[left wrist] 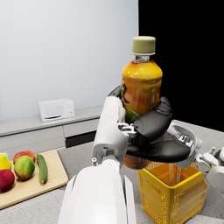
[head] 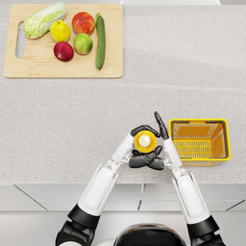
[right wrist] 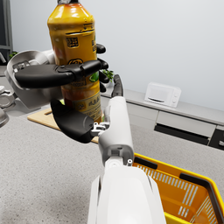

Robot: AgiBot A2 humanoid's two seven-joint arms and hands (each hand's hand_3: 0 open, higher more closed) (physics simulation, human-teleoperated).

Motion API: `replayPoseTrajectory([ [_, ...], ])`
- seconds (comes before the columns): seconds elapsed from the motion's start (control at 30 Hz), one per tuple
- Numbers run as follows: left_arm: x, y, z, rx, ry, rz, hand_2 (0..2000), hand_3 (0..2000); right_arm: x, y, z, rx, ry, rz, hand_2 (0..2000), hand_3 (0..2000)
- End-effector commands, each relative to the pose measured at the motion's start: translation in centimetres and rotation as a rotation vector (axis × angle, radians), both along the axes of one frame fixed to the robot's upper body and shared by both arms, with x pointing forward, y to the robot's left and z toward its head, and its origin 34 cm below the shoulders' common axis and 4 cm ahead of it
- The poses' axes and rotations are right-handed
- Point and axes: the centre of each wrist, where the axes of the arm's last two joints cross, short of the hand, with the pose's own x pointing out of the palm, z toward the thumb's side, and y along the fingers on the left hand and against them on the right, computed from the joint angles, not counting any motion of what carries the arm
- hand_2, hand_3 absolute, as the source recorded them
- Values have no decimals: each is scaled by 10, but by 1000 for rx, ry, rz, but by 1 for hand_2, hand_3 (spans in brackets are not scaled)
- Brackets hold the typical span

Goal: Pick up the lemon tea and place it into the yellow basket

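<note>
Bench: pale grey speckled stone, matt, with a faint diagonal band of lighter shading across its far right part. Front edge meets grey cabinet fronts at the robot's side. Room: plain pale wall behind a low grey counter run with a dark gap beneath its top; a white microwave stands on that counter.

Cutting board: light wood, far left of bench, slot handle at its left end. On it: cabbage at the far left corner, cucumber lying lengthwise along the right side, and between them a yellow fruit, a red-orange apple, a green apple and a dark red fruit.

Yellow basket: slatted plastic, near right of bench, close to the front edge, upright, open top.

Lemon tea: amber bottle with olive cap, held upright above the bench, just left of the basket and outside it. From the head view only its cap and shoulder show.

Left robot hand: wrapped round the middle of the bottle, clamped on it.
Right robot hand: also on the bottle from the opposite side, thumb across the label, fingers pointing away straight.
</note>
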Motion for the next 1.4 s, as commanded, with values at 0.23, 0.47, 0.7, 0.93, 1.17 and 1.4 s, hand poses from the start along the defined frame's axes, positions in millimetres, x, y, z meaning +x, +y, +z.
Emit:
replayPoseTrajectory([
  [0.23,-1,-6,-6,60,-9,-23,2000,2000,4,10,16,-85,-46,208,2000,1307],
  [0.47,-9,59,6,-56,-53,201,0,40,13,-50,66,20,-208,11,2000,2000],
  [0.7,-11,149,21,-234,-90,563,0,0,13,-131,70,107,-225,-258,2000,2000],
  [0.93,-6,147,9,-226,-37,569,0,0,28,-153,32,75,191,-337,2000,2000],
  [1.17,2,148,6,-228,-13,575,0,0,44,-145,-9,79,438,-384,0,693],
  [1.4,34,166,58,-265,-121,612,0,0,22,-135,96,184,-252,-456,0,0],
])
